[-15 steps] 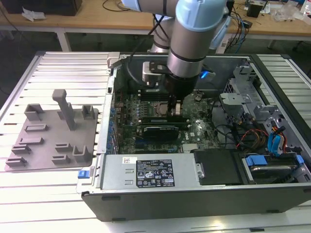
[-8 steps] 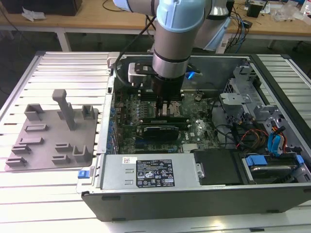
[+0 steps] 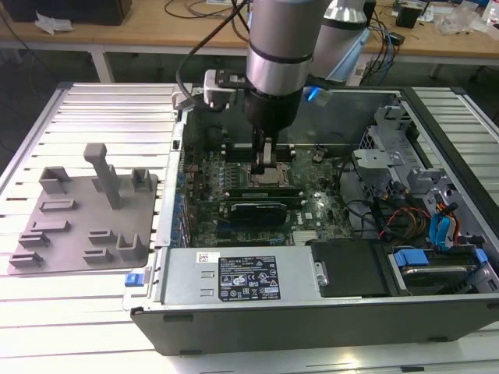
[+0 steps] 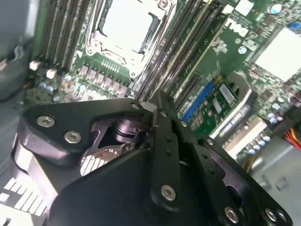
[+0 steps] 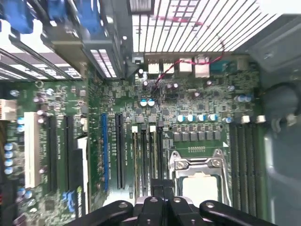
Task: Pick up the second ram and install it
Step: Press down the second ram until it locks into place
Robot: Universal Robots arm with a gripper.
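One tool (image 3: 267, 158) hangs from the arm inside the open computer case (image 3: 312, 327), low over the motherboard (image 3: 320, 206). Its two fingers (image 4: 160, 117) are pressed together, with nothing visible between them. In the first wrist view the tool (image 5: 157, 200) sits over the bank of long black memory slots just beside the single CPU socket (image 5: 200, 172), whose lid frame is shut over a pale square.

Two sticks seem to stand seated in that bank, side by side. The one taken here as the second ram (image 5: 154, 157) lies nearest the socket and runs straight under the fingertips. Whether the tips touch its top edge I cannot tell.

Across the socket lies another bank of slots (image 5: 244, 160) with white end clips.

On the white slatted worktop (image 3: 78, 335), at the exterior view's left and close beside the case, lies one grey plastic tray (image 3: 78, 210) with raised blocks and one tall post. One silver-grey power supply (image 3: 242, 276) lies along the near wall of the case.
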